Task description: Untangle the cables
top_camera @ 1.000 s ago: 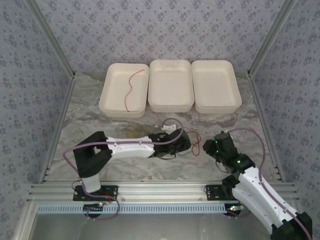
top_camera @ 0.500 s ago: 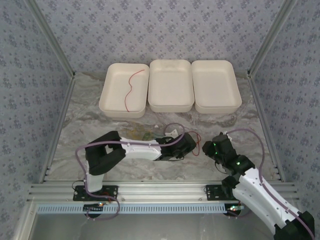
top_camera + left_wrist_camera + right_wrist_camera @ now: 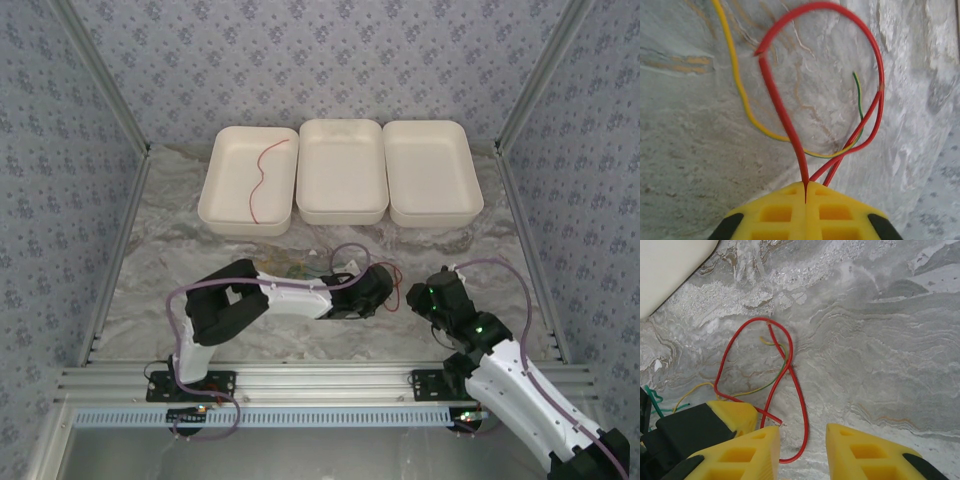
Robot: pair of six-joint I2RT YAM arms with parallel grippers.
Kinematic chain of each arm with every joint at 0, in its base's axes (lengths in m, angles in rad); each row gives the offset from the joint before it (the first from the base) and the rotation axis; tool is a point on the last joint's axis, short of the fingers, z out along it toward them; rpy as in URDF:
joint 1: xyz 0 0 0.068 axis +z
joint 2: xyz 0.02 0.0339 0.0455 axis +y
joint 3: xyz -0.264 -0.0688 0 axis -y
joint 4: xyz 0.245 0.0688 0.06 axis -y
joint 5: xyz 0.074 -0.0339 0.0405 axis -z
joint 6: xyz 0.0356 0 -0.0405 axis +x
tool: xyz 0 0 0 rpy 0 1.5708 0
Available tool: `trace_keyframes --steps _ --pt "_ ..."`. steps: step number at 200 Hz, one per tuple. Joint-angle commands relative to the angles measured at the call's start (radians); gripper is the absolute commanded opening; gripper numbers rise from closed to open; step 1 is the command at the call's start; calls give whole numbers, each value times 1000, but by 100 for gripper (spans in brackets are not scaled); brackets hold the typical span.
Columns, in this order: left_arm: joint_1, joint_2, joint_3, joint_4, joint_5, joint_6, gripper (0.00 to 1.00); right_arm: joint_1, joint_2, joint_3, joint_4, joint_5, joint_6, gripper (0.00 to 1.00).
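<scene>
- The table [image 3: 180, 250] has a grey, marble-veined top with a smooth, matte look.
- The cables are thin, glossy, thread-like wires lying loose on the table between the two arms.
- The red cable [image 3: 875, 65] curves into a wide, rounded loop and crosses itself. Its strands run together into the seam of the left gripper [image 3: 805, 186].
- The left gripper's blocky yellow ribbed fingers are pressed flat together and pinch the red cable where those strands meet.
- A yellow wire [image 3: 737, 80], which shades to green at one end, sweeps under the red loop and lies slack on the stone.
- The right gripper [image 3: 802, 432] hangs low over the table with its yellow fingers apart and grips nothing. The lower bend of the red cable [image 3: 799, 390] lies on the table in the gap between them.
- A dark green strand [image 3: 655, 400] shows beside the left arm's black housing.
- Three white, smooth-walled, round-cornered trays [image 3: 343, 170] stand side by side at the far edge. A second wavy red wire [image 3: 258, 185] lies in the left one.
</scene>
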Motion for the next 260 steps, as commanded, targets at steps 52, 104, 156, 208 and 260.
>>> trace_keyframes --steps 52,104,156,208,260 --pt "17 -91 38 76 -8 203 0 6 -24 39 -39 35 1 31" --pt "48 -186 43 166 62 338 0 5 -53 89 -55 30 -6 31" --pt "100 -258 32 303 207 405 0 -23 -82 114 -13 -31 -17 31" --pt "144 -326 40 355 324 443 0 -103 -85 102 76 -175 -17 28" --pt "177 -395 -16 408 362 402 0 -286 -38 -28 408 -398 18 25"
